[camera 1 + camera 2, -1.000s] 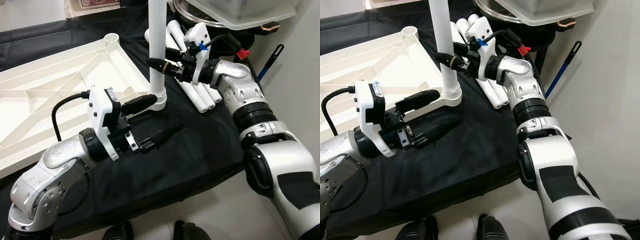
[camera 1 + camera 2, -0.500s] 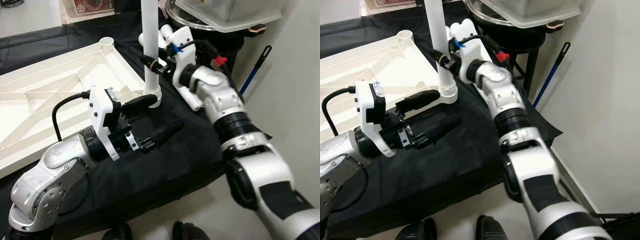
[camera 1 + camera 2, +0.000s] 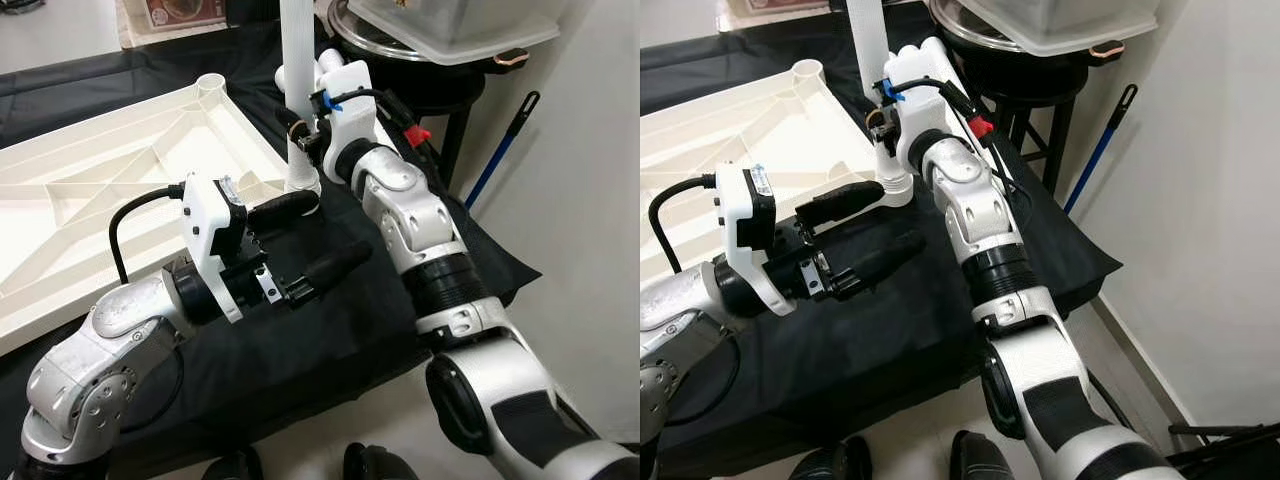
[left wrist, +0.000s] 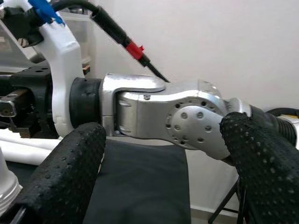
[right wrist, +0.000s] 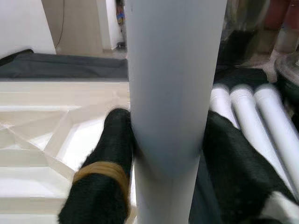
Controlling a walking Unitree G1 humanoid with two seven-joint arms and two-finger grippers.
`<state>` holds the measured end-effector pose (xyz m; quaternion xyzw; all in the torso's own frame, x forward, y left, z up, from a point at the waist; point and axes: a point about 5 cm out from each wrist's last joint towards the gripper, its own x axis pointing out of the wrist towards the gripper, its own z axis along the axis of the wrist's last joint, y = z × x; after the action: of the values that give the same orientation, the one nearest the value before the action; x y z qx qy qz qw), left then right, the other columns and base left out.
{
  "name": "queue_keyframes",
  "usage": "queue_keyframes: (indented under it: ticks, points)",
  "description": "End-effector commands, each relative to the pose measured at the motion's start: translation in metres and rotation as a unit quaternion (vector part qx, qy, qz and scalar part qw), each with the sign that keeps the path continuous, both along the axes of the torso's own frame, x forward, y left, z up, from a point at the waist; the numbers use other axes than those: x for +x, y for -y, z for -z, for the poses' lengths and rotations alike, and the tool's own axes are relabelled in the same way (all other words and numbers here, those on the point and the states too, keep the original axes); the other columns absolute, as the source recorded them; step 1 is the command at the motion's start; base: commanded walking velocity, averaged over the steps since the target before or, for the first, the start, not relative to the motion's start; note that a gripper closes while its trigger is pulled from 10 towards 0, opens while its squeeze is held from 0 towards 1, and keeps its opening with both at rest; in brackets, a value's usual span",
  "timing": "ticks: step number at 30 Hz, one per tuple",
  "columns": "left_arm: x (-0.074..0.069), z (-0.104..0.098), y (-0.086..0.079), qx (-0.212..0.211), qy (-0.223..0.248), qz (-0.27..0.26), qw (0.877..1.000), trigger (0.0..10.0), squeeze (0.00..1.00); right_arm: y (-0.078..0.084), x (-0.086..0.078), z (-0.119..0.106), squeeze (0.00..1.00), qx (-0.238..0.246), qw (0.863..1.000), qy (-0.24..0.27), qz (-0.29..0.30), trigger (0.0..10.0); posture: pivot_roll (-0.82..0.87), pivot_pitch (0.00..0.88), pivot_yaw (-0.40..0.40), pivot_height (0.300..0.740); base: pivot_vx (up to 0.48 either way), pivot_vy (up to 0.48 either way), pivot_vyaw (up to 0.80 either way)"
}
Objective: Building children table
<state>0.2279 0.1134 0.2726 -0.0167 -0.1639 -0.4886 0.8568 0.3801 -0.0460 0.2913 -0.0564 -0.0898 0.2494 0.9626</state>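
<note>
Two claws are at work over the black-draped desk. The right claw has its black fingers pressed against both sides of the white table leg, which stands upright in the corner socket of the upside-down white tabletop. From the right wrist view the leg sits squarely between the two pads, one of them banded in yellow. The left claw hovers just in front of that same corner, its fingers spread wide and gripping nothing, the upper finger reaching right up to the socket; whether it touches is hard to tell. The tabletop lies ribs-up on the desk's left half, with another socket at its far corner. Behind the standing leg, spare white legs lie side by side on the cloth. Beyond them, a clear plastic bin rests on a dark stand, and a blue-handled tool leans by the wall.
</note>
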Motion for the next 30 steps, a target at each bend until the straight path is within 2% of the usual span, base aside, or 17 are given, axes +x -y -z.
queue_keyframes:
  ticks: [1,3,6,7,8,11,12,13,15,16,17,18,19,22,26,30]
  points:
    - [-0.003,0.001,0.001,-0.003,0.002,0.008,1.0,10.0,0.0,0.01,0.001,0.018,1.0,-0.002,0.999,-0.047,0.006,10.0,0.01,0.245,-0.065,0.74,0.0,0.0,0.0]
    - [-0.003,0.001,0.002,-0.004,0.002,0.01,1.0,10.0,0.0,0.021,-0.001,0.009,1.0,0.012,0.999,-0.047,-0.011,10.0,0.01,0.246,-0.062,0.74,0.0,0.0,0.0]
    - [-0.003,0.001,0.002,-0.004,0.001,0.011,1.0,10.0,0.0,0.026,-0.002,0.003,1.0,0.02,0.998,-0.041,-0.034,10.0,0.01,0.247,-0.059,0.74,0.0,0.0,0.0]
    - [-0.003,0.001,0.002,-0.003,0.001,0.012,1.0,10.0,0.0,0.04,-0.003,-0.007,1.0,0.025,0.996,-0.029,-0.075,10.0,0.01,0.25,-0.055,0.74,0.0,0.0,0.0]
    - [-0.003,0.001,0.002,-0.003,0.001,0.012,1.0,10.0,0.0,0.04,-0.003,-0.007,1.0,0.025,0.996,-0.029,-0.075,10.0,0.01,0.25,-0.055,0.74,0.0,0.0,0.0]
    - [-0.004,0.001,0.003,-0.001,0.0,0.015,1.0,10.0,0.0,0.066,-0.002,-0.022,1.0,0.003,0.99,0.011,-0.142,10.0,0.01,0.252,-0.047,0.74,0.0,0.0,0.0]
    - [-0.004,0.001,0.003,-0.001,0.0,0.015,1.0,10.0,0.0,0.066,-0.002,-0.022,1.0,0.003,0.99,0.011,-0.142,10.0,0.01,0.252,-0.047,0.74,0.0,0.0,0.0]
    - [-0.004,0.001,0.003,-0.001,0.0,0.016,1.0,10.0,0.0,0.071,-0.007,-0.027,1.0,0.0,0.979,0.019,-0.201,10.0,0.01,0.253,-0.045,0.74,0.0,0.0,0.0]
    - [-0.004,0.001,0.003,-0.001,-0.001,0.016,1.0,10.0,0.0,0.072,-0.008,-0.028,1.0,0.001,0.977,0.02,-0.214,10.0,0.01,0.253,-0.045,0.74,0.0,0.0,0.0]
    - [-0.004,0.001,0.003,0.001,0.0,0.017,1.0,10.0,0.0,0.073,-0.009,-0.026,1.0,0.002,0.969,0.011,-0.245,10.0,0.01,0.253,-0.042,0.74,0.0,0.0,0.0]
    - [-0.004,0.0,0.003,0.001,0.0,0.018,1.0,10.0,0.0,0.075,-0.007,-0.024,0.37,0.004,0.964,0.001,-0.268,10.0,0.02,0.252,-0.041,0.74,0.0,0.0,0.0]
    - [-0.004,0.0,0.003,0.001,0.0,0.018,1.0,10.0,0.0,0.075,-0.007,-0.024,0.37,0.004,0.964,0.001,-0.268,10.0,0.02,0.252,-0.041,0.74,0.0,0.0,0.0]
    - [-0.004,-0.001,0.004,0.001,0.001,0.018,1.0,10.0,0.0,0.076,-0.005,-0.021,0.0,0.0,0.953,-0.009,-0.302,10.0,0.03,0.253,-0.04,0.74,0.0,0.0,0.0]
    - [-0.004,-0.002,0.003,0.001,0.002,0.018,1.0,10.0,0.0,0.074,-0.004,-0.02,0.0,-0.009,0.945,-0.011,-0.327,10.0,0.03,0.255,-0.038,0.74,0.0,0.0,0.0]
    - [-0.005,-0.002,0.002,0.004,0.002,0.017,1.0,10.0,0.0,0.072,0.001,-0.026,0.0,-0.024,0.943,-0.004,-0.331,10.0,0.04,0.255,-0.036,0.74,0.0,0.0,0.0]
    - [-0.006,-0.002,0.001,0.006,0.0,0.017,1.0,10.0,0.0,0.066,0.009,-0.033,0.0,-0.052,0.952,0.019,-0.3,10.0,0.04,0.252,-0.034,0.74,0.0,0.0,0.0]
